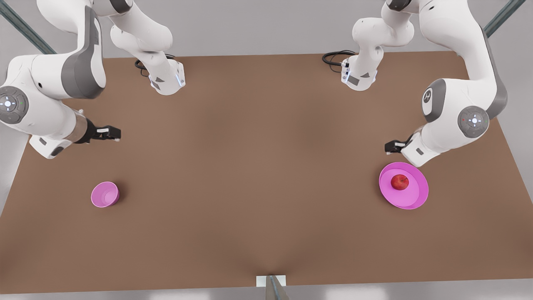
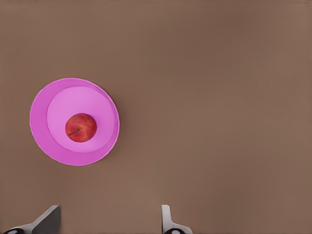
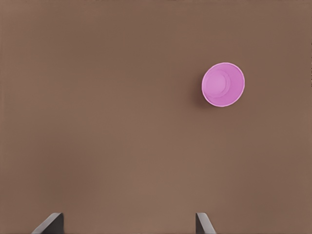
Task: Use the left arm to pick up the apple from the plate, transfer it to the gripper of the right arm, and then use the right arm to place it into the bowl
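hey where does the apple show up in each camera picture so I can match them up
Front view: the apple lies on the plate at that view's right, below the left gripper.
Left wrist view: the apple sits on the plate, beyond the open fingertips.
Right wrist view: no apple here; the bowl stands on the table.
Shared landmark: the pink plate under the apple.

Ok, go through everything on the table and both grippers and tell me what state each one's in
Small round red apple: resting on the plate, not gripped.
Wide shallow magenta-pink plate: flat on the brown table, holding the apple.
Small deep magenta-pink bowl: upright, empty.
Left gripper: open, raised beside the plate, holding nothing.
Right gripper: open, raised away from the bowl, waiting.
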Controlling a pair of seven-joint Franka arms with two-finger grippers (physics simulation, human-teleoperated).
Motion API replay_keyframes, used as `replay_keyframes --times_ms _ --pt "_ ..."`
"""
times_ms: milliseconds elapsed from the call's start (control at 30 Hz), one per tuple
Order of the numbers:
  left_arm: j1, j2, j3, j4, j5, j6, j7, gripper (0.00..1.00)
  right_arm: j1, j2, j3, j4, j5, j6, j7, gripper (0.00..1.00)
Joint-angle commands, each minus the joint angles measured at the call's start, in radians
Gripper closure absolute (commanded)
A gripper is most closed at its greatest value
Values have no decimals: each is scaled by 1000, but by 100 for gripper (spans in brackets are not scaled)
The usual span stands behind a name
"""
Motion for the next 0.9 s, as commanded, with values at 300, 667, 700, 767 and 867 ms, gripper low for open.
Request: replay_keyframes --times_ms 300,667,700,767,867 --pt "196 347 8 -29 -49 492 172 0 -4 -1 -1 -11 -2 67 -6 0" --pt "199 342 34 -288 -37 794 187 0 -5 0 -1 -27 -2 73 -6 0" --pt "199 344 34 -299 -38 794 186 0 -5 0 -1 -27 -2 73 -6 0" --pt "196 351 35 -300 -38 794 184 0 -12 2 -1 -27 -2 73 -6 0" --pt "193 368 35 -308 -38 793 179 0 -12 2 -1 -28 -2 76 -6 0"
